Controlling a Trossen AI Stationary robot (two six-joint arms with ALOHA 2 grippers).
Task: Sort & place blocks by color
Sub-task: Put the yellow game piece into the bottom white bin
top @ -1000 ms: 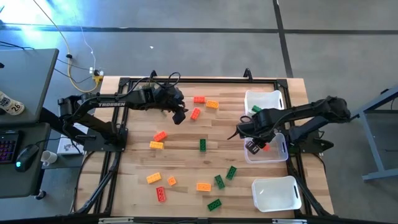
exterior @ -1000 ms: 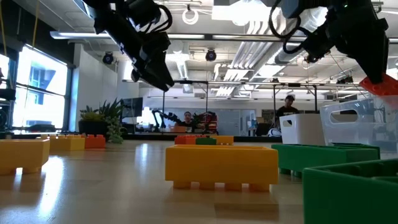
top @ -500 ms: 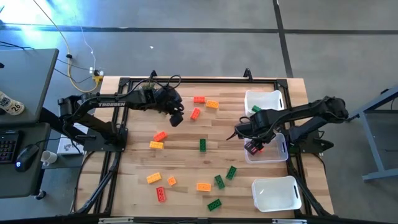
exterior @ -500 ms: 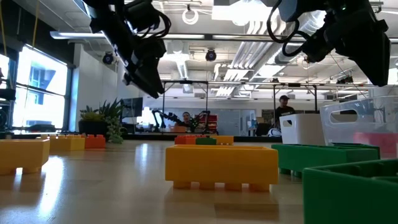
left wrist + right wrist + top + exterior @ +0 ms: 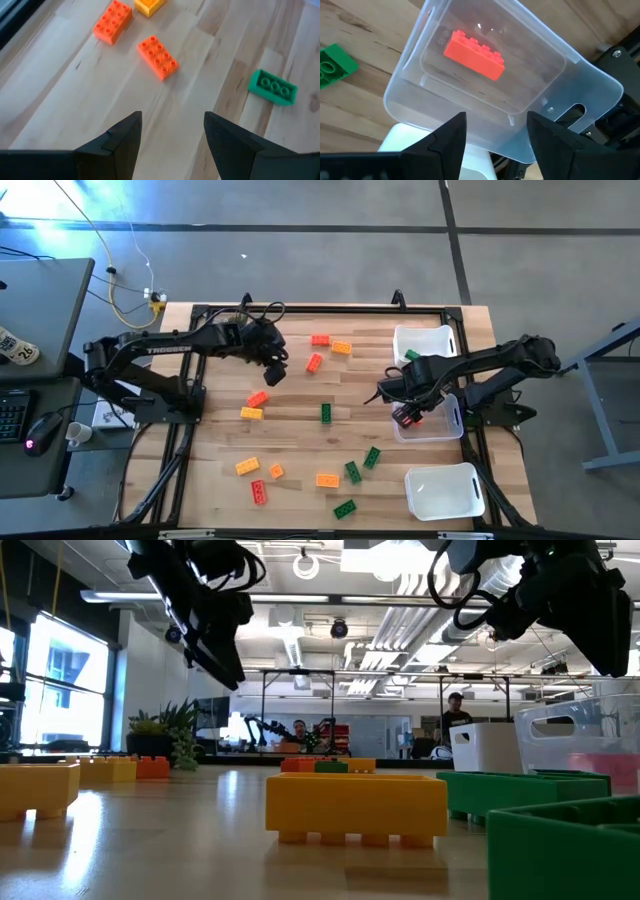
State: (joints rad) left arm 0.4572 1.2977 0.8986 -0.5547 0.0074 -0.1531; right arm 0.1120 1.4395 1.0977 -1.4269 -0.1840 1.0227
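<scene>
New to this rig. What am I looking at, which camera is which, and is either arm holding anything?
Two dark robot arms work at a wooden table, sorting small studded toy bricks by colour into white bins.

The high view looks straight down on everything. The low view sits at table height, so nearby bricks look huge. Each wrist view looks forward past that arm's own two fingers.

Green, red-orange and yellow-orange bricks lie scattered across the table. The left gripper hovers open and empty above bare table. The right gripper hangs open over the middle bin, where one red-orange brick lies. The far bin holds something green; the near bin shows nothing inside. Neither arm holds anything.
</scene>
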